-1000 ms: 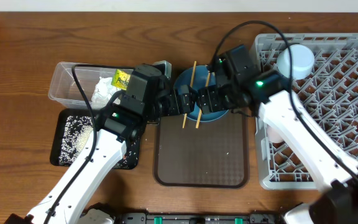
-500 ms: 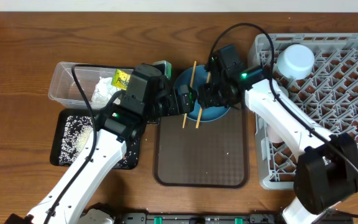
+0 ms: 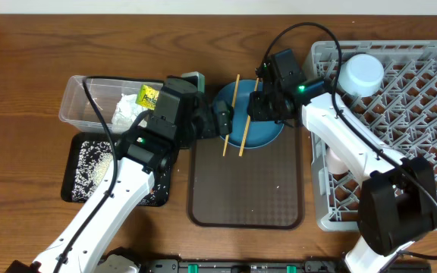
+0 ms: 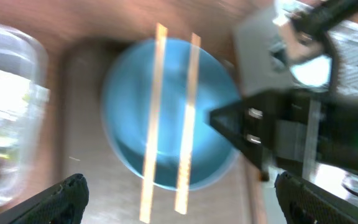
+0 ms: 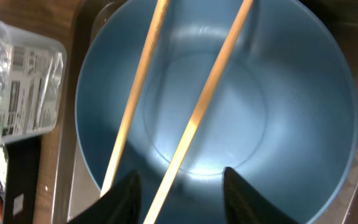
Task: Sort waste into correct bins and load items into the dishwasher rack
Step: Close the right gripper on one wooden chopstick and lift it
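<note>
Wooden tabletop, brown, carries the whole layout. The blue plate [image 3: 268, 133] sits at the 12 o'clock end of the brown tray [image 3: 245, 189]. Two chopsticks [image 3: 234, 95] lie side by side across the plate, running roughly from 12 to 6 o'clock. The right gripper [image 5: 182, 186] is over the plate with its jaws apart, straddling one chopstick. A gap shows on each side of the stick, and no grip is visible. The left gripper [image 4: 182, 198] hovers at the plate's 9 o'clock side, jaws spread wide and holding nothing. At 9 o'clock from the plate, the clear tub [image 3: 78, 98] contains a white napkin [image 3: 126, 112] and a yellow-green packet [image 3: 149, 95]. At 8 o'clock, the black tray [image 3: 70, 189] holds rice grains [image 3: 93, 163]. At 3 o'clock, the grey rack [image 3: 423, 114] holds a pale cup [image 3: 360, 73] near its 11 o'clock corner.
</note>
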{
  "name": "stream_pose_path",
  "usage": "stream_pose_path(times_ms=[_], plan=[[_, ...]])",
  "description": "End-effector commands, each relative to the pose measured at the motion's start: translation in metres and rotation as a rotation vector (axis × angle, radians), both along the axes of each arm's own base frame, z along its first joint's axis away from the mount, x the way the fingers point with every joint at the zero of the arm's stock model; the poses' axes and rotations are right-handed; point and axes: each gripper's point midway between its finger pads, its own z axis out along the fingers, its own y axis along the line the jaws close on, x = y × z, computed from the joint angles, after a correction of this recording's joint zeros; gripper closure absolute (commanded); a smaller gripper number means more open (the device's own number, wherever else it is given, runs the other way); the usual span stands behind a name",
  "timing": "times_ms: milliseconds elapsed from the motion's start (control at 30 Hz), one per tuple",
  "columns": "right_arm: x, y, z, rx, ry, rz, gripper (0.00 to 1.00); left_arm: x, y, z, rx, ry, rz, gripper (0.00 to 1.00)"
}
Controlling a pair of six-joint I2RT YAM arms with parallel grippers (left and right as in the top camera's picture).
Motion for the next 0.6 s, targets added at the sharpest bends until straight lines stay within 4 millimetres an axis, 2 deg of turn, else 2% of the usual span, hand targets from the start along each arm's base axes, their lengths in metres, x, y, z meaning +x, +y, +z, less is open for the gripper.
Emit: stream_pose_path(times_ms=[0, 133, 267, 567], plan=[[0.003, -0.004, -0.011, -0.021, 0.016, -0.034, 0.61, 0.016, 0.041, -0.001, 0.234, -0.099, 0.108, 0.01], [0.006, -0.01, -0.02, -0.044, 0.034, -0.097, 0.61, 0.022, 0.075, 0.0, 0.423, -0.145, 0.197, 0.01], [0.006, -0.009, -0.032, -0.042, 0.063, -0.126, 0.61, 0.025, 0.096, 0.006, 0.52, -0.174, 0.277, 0.01], [0.01, 0.008, -0.053, -0.039, 0.063, -0.095, 0.59, 0.025, 0.098, 0.006, 0.526, -0.176, 0.284, 0.01]])
